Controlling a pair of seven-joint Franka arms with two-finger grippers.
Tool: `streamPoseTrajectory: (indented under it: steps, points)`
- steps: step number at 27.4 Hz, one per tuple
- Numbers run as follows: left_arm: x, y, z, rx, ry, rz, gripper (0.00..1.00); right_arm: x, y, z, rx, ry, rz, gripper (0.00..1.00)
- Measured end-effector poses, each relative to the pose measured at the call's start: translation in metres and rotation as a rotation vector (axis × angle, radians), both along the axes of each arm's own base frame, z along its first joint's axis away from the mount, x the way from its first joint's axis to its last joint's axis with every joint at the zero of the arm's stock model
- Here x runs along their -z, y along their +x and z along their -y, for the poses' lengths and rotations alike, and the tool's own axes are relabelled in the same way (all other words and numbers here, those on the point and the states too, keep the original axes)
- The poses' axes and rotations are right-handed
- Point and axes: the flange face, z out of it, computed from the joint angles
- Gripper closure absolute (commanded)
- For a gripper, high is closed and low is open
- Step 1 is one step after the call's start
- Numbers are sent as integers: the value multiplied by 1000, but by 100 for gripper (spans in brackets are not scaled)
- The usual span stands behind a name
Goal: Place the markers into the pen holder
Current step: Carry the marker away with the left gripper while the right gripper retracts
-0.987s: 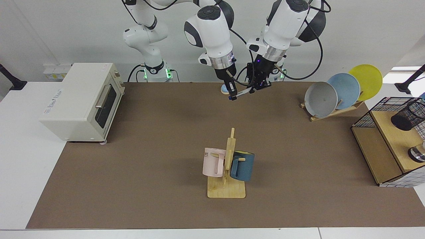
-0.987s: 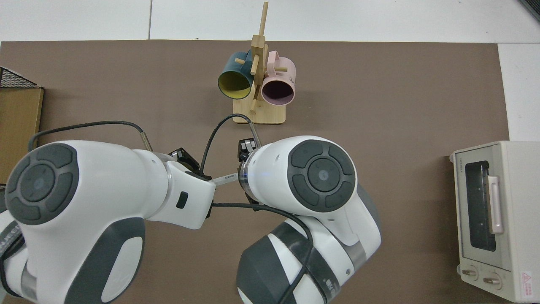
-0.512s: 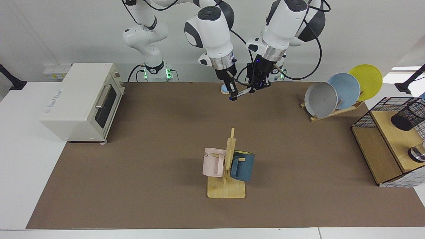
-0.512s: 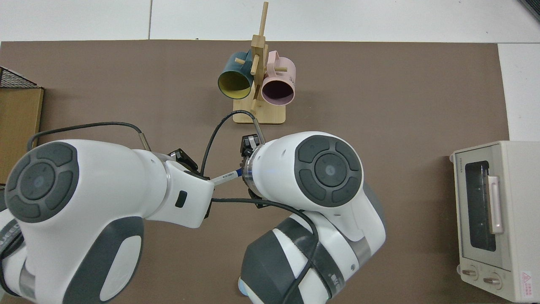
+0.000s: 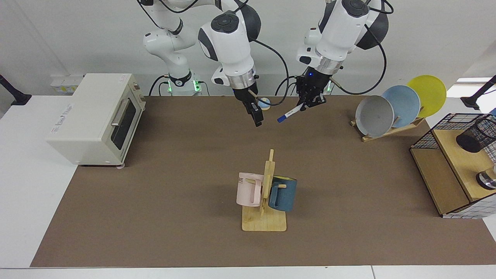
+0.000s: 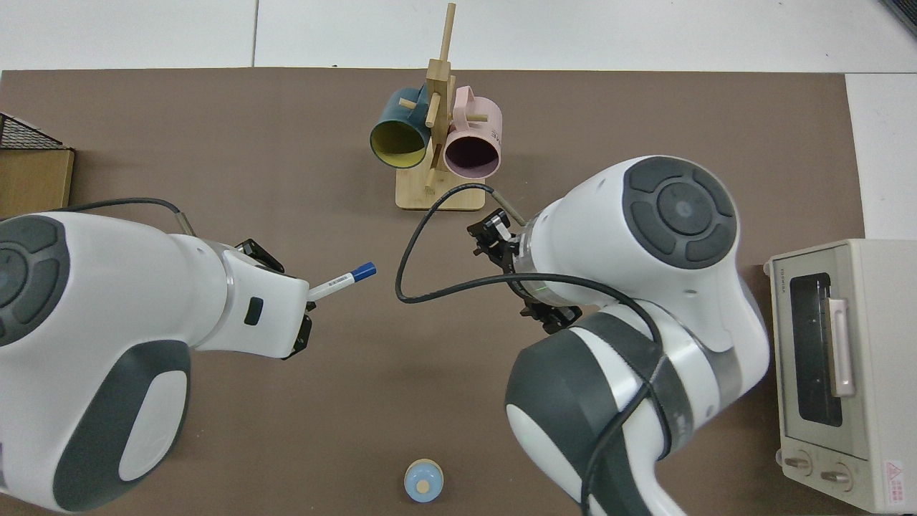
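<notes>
Both arms have separated; the left gripper (image 5: 308,104) alone now pinches the marker (image 5: 290,112) at one end, above the mat. Right gripper (image 5: 257,117) hangs empty, wide open. Light, rigid, slick barrel: grip mid-barrel.

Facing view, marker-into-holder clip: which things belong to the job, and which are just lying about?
Job:
- marker, held in the left claw
- pen holder, on the wooden shelf at the table's edge
- right claw, empty, hanging apart from the marker

Lying about:
- toaster oven
- pink mug and blue mug on the mug rack
- three plates
</notes>
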Motion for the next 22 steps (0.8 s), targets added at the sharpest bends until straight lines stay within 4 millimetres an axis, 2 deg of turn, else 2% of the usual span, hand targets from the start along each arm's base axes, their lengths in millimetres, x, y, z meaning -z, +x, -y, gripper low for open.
streamPoseTrajectory:
  steps: [8,13,17,22]
  points:
    - [3,6,-24,-65,137,17,100,-13,2,61,-304,-29,15,0]
    - [5,16,-62,-128,209,18,100,-23,5,96,-471,-48,41,0]
    - [3,23,-97,-160,301,42,100,-24,5,109,-586,-64,50,0]
    - [-3,29,-125,-173,407,77,100,-24,9,121,-667,-88,64,0]
